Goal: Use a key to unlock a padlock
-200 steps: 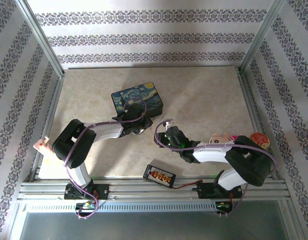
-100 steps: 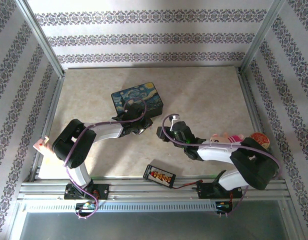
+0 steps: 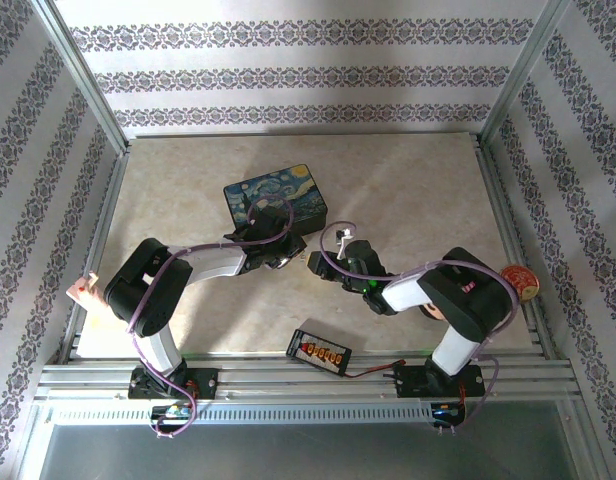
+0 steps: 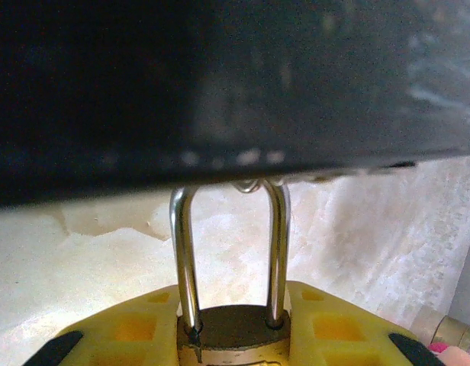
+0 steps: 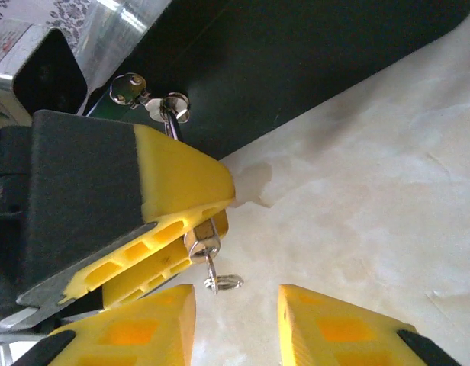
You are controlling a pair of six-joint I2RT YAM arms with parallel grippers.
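Clamping the padlock (image 4: 233, 343) by its brass body, the left gripper (image 4: 235, 320) has a yellow finger (image 4: 120, 329) pressed to each side. The shackle (image 4: 277, 252) stands upright and closed, its top right against the dark side of the box (image 4: 220, 84), where a small wire loop hangs. Seen from the right wrist, a small silver piece that looks like the key (image 5: 204, 246) juts from the lock's underside between those fingers, with a thin ring (image 5: 224, 284) dangling off it just above the table (image 5: 372, 191). The right gripper (image 5: 236, 328) is spread apart and grasps nothing, its two fingers flanking the spot just below the ring. From above, both grippers meet close together at the near edge of the box (image 3: 275, 198).
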